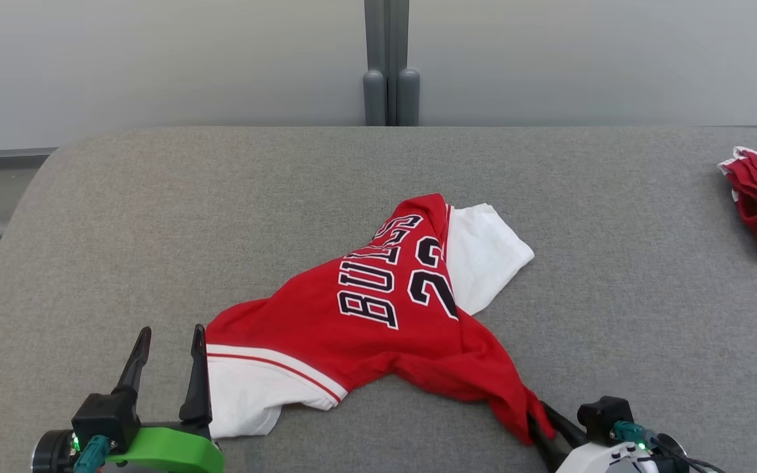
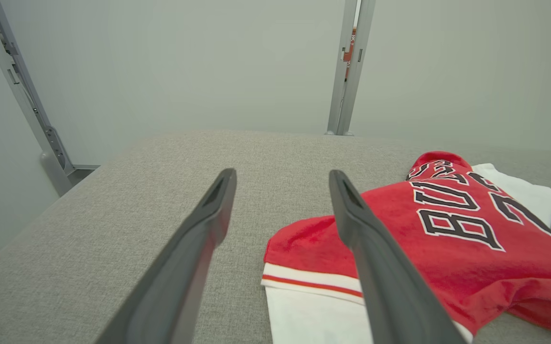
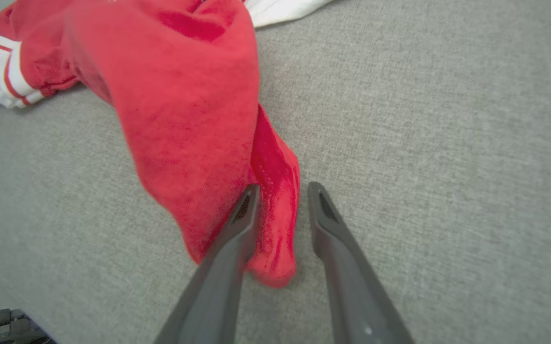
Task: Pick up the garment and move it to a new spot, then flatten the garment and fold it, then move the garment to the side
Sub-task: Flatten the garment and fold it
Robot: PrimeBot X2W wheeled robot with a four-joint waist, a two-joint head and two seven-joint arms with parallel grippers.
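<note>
Red garment (image 1: pixel 365 341), white red-striped sleeves (image 1: pixel 483 253), black white-edged lettering (image 1: pixel 366 307); grey flecked tabletop (image 1: pixel 155 230).

**Red and white jersey lies crumpled on the grey cloth**

The jersey (image 1: pixel 378 315) is red with white sleeves. It lies in the middle of the grey padded surface (image 1: pixel 155 217), not flat, with folds and a raised ridge. Black letters (image 1: pixel 375 276) with white edges run across the red part, beginning with "BU", and beside them there is a number (image 1: pixel 432 279) in the same style. One white sleeve (image 1: pixel 483 253) points to the far right. The other sleeve (image 1: pixel 247 394), with a red stripe, lies at the near left. A narrow red tail (image 1: pixel 509 394) stretches to the near right.
</note>
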